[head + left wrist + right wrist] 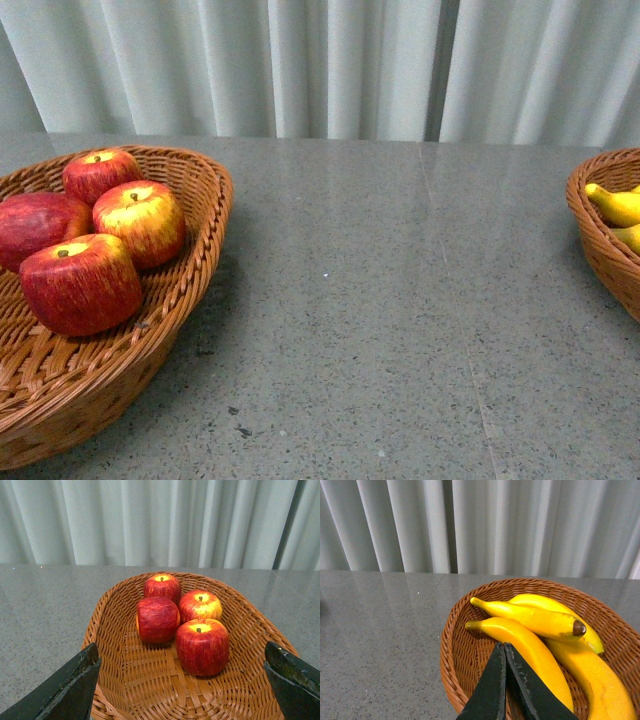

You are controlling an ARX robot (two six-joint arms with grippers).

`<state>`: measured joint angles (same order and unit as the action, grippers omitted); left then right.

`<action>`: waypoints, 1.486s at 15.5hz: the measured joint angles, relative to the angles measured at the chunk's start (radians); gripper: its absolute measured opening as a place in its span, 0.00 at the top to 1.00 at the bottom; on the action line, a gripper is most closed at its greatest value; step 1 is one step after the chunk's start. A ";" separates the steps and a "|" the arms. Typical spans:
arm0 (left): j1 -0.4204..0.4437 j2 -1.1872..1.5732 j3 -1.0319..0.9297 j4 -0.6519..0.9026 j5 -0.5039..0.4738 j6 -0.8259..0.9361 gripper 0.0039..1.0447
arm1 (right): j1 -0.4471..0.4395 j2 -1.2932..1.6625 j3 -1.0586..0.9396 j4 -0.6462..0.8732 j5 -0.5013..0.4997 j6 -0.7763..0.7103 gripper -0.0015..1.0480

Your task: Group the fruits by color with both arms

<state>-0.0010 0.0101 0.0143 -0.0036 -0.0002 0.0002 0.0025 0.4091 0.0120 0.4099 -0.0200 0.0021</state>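
Left wrist view: left gripper (182, 680) spread wide, one black finger (70, 687) at each lower corner, nothing between them, hovering over the near end of the apple basket (115, 625). Nearest apple (202, 647) upright, yellow top, stem up. Behind it a second upright apple (200, 605), touching or nearly so. Beside these a third apple (158, 619) lies on its side, no stem visible. Farthest apple (162, 586) upright near the basket's far rim. All four clustered toward the far half, near half bare weave.

Right wrist view: right gripper (505, 655) clenched, fingers pressed together to a point, holding nothing, hanging above the banana basket (455, 655). Under the tip lies one banana (530, 655); a second banana (530, 620) lies just behind it, brown tip toward the right. Third banana partly covered behind those, fourth banana to the right of the first.

Front view: neither arm visible. Apple basket at the left, banana basket at the right edge, well apart, on a grey speckled table (380, 300). Pale curtain (330, 65) behind.
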 joint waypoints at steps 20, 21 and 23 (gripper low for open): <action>0.000 0.000 0.000 0.000 0.000 0.000 0.06 | -0.003 -0.405 0.001 -0.415 0.020 -0.002 0.95; 0.000 0.000 0.000 0.000 0.000 0.000 0.06 | -0.003 -0.405 0.001 -0.415 0.020 -0.002 0.79; 0.000 0.000 0.000 0.000 0.000 0.000 0.06 | -0.003 -0.405 0.001 -0.415 0.020 -0.002 0.58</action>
<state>-0.0010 0.0101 0.0143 -0.0036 -0.0002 0.0002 -0.0002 0.0044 0.0128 -0.0048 -0.0002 0.0006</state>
